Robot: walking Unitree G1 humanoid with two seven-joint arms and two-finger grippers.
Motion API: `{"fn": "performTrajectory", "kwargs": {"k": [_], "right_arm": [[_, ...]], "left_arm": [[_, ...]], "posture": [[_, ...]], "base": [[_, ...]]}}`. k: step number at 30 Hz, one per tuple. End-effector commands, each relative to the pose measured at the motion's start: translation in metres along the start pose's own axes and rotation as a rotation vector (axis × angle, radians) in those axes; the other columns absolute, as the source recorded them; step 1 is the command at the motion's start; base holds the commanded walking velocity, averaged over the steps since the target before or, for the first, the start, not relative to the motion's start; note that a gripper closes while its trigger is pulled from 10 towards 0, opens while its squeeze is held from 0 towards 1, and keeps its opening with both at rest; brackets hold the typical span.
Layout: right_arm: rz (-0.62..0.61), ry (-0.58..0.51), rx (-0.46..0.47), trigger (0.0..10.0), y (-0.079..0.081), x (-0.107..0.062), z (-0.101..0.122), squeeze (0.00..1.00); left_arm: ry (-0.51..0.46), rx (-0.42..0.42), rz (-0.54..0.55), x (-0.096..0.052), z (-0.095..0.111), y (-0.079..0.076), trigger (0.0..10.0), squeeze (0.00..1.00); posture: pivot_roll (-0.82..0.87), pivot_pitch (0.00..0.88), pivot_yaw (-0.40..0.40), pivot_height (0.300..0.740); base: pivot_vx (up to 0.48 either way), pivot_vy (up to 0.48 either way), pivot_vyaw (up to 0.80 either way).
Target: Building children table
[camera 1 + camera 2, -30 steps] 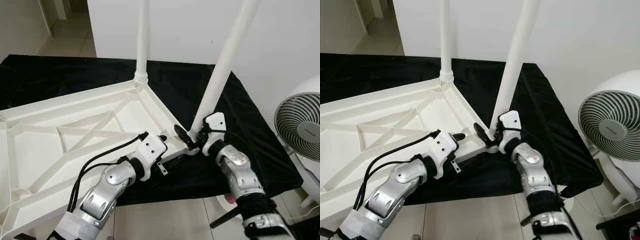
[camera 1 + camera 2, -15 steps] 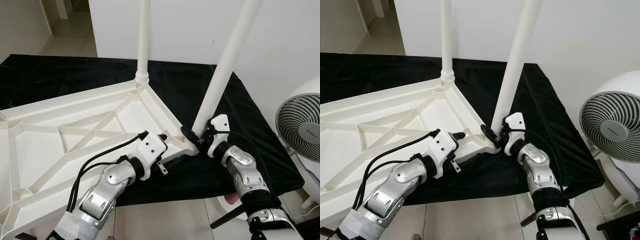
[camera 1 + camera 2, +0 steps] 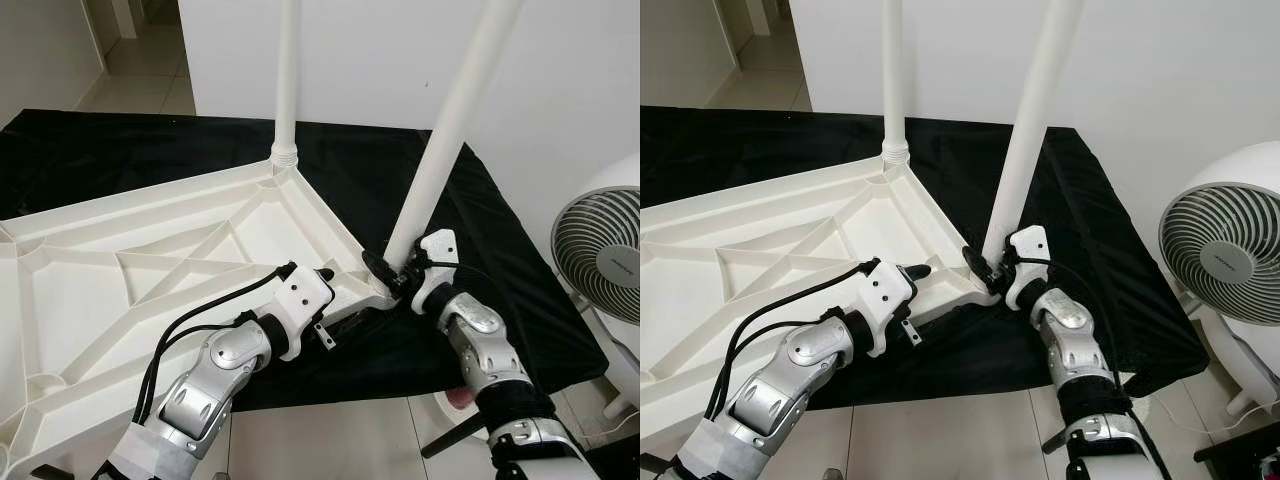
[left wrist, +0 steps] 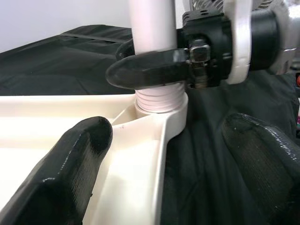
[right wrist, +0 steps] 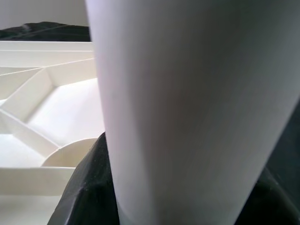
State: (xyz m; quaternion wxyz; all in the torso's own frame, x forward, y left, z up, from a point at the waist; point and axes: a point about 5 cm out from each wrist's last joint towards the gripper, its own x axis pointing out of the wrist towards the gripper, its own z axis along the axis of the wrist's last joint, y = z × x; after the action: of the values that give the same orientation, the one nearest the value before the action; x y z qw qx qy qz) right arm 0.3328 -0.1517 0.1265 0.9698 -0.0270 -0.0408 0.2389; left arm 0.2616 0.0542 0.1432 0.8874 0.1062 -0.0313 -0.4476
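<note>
Upturned white tabletop point(image 3: 150, 250) on black cloth point(image 3: 480, 250) — fan point(image 3: 600, 250) beside

White tabletop point(image 3: 150, 260), inverted, ribbed underside up, on a black cloth point(image 3: 380, 180); far leg point(image 3: 287, 80) upright in its corner socket; near leg point(image 3: 445, 130) upright (base at the near corner), right gripper point(image 3: 392, 277) clasped around its foot; left gripper point(image 3: 335, 290) at the tabletop's edge just beside; white fan point(image 3: 600, 250) at right.

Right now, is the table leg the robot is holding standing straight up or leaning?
Standing straight up. The near leg stands upright like the far leg, its base in the tabletop's corner socket, right gripper clamped there.
</note>
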Motion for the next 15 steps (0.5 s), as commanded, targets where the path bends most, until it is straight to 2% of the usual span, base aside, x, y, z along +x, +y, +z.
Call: {"fn": "performTrajectory", "kwargs": {"k": [1,3,7,9,11,12,13,15], "right_arm": [[-0.063,0.051,-0.009,10.0,-0.004,-0.006,-0.009,0.0],[-0.115,0.04,0.01,10.0,-0.001,-0.005,-0.008,0.0],[-0.115,0.04,0.01,10.0,-0.001,-0.005,-0.008,0.0],[-0.217,0.028,0.02,10.0,0.003,-0.004,-0.007,0.0],[-0.217,0.028,0.02,10.0,0.003,-0.004,-0.007,0.0],[-0.293,0.019,0.022,10.0,0.008,-0.003,-0.006,0.0],[-0.293,0.019,0.022,10.0,0.008,-0.003,-0.006,0.0],[-0.448,-0.001,0.052,10.0,0.019,-0.006,-0.004,0.0]], "left_arm": [[0.003,-0.003,-0.083,0.001,0.0,-0.007,10.0,0.0],[0.001,-0.005,-0.083,0.002,0.0,-0.007,10.0,0.0],[0.001,-0.005,-0.083,0.002,0.0,-0.007,10.0,0.0],[0.0,-0.005,-0.082,0.003,0.0,-0.007,10.0,0.0],[0.0,-0.005,-0.082,0.003,0.0,-0.007,10.0,0.0],[-0.001,-0.005,-0.082,0.004,0.0,-0.006,10.0,0.0],[-0.001,-0.005,-0.082,0.004,0.0,-0.006,10.0,0.0],[-0.004,-0.006,-0.081,0.006,0.0,-0.007,10.0,0.0]], "posture": [[0.13,0.044,-0.052,0.74],[0.13,0.043,-0.052,0.74],[0.13,0.043,-0.052,0.74],[0.12,0.04,-0.055,0.74],[0.12,0.04,-0.055,0.74],[0.12,0.038,-0.056,0.74],[0.12,0.038,-0.056,0.74],[0.12,0.028,-0.062,0.74]], "base": [[0.0,0.0,0.0],[0.0,0.0,0.0],[0.0,0.0,0.0],[0.0,0.0,0.0],[0.0,0.0,0.0],[0.0,0.0,0.0],[0.0,0.0,0.0],[0.0,0.0,0.0]]}}
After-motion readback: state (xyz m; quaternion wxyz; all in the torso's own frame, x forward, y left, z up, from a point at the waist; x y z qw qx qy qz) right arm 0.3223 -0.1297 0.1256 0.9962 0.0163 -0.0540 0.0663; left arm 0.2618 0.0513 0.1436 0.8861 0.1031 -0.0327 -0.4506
